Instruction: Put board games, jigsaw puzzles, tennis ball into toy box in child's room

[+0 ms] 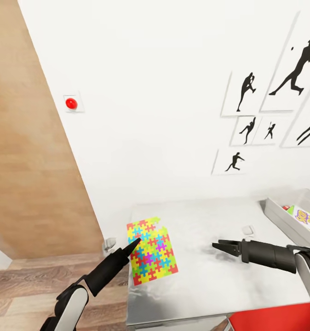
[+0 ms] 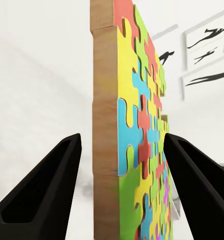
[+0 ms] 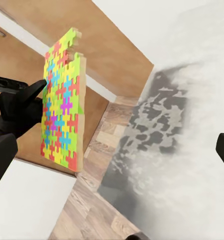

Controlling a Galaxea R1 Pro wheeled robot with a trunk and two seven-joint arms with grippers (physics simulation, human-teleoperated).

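Left end effector (image 2: 119, 190) straddles the jigsaw puzzle (image 1: 151, 250) edge, fingers spread, apparently to pinch it for the toy box (image 1: 288, 219).

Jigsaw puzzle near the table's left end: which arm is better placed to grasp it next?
Left. The left claw is open with the jigsaw puzzle edge between its fingers. The right claw hovers apart over the table, nearer the toy box.

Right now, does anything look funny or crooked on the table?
Yes. The jigsaw puzzle sits askew at the table's left edge, and its top corner has a stepped notch, as if pieces are missing. In the left wrist view, its wooden-backed edge stands between the left claw's open fingers, not yet gripped.
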